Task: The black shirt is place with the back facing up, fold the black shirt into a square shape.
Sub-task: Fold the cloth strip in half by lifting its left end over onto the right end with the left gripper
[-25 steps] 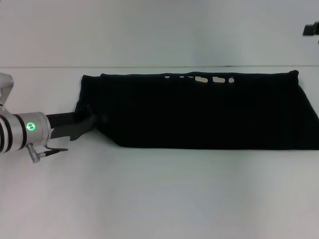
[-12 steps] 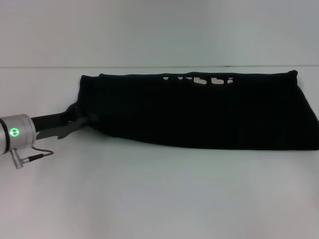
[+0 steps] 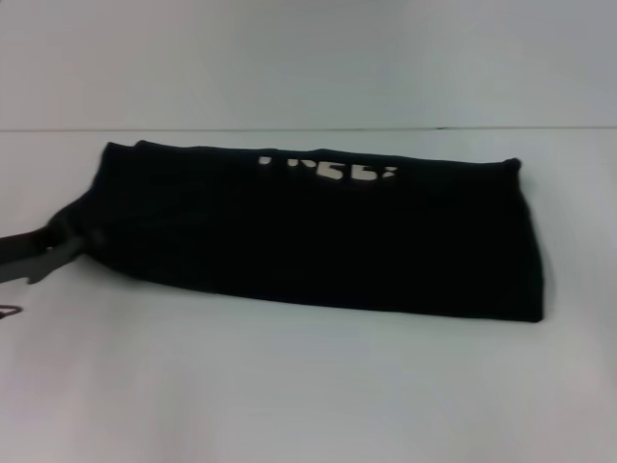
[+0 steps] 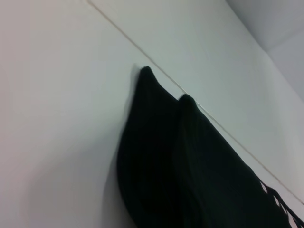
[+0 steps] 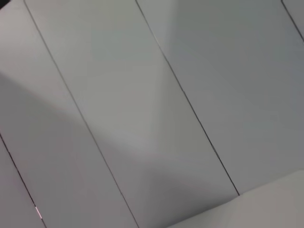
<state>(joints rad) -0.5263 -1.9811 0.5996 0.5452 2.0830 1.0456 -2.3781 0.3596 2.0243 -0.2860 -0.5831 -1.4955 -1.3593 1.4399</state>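
The black shirt (image 3: 318,241) lies on the white table as a long folded band running left to right. White lettering (image 3: 328,170) shows along its far edge. My left gripper (image 3: 66,237) sits at the far left of the head view, shut on the shirt's near left corner, with most of the arm out of frame. The left wrist view shows the shirt's (image 4: 190,166) left end with two pointed corners. My right gripper is out of view, and its wrist view shows only pale panels.
The white table (image 3: 289,386) reaches from the front to its back edge (image 3: 308,128), where a pale wall begins. A thin cable tip (image 3: 8,311) shows at the left edge.
My left gripper has pulled back to the left, and the whole shirt has slid left with it. The shirt's right end now lies well inside the frame.
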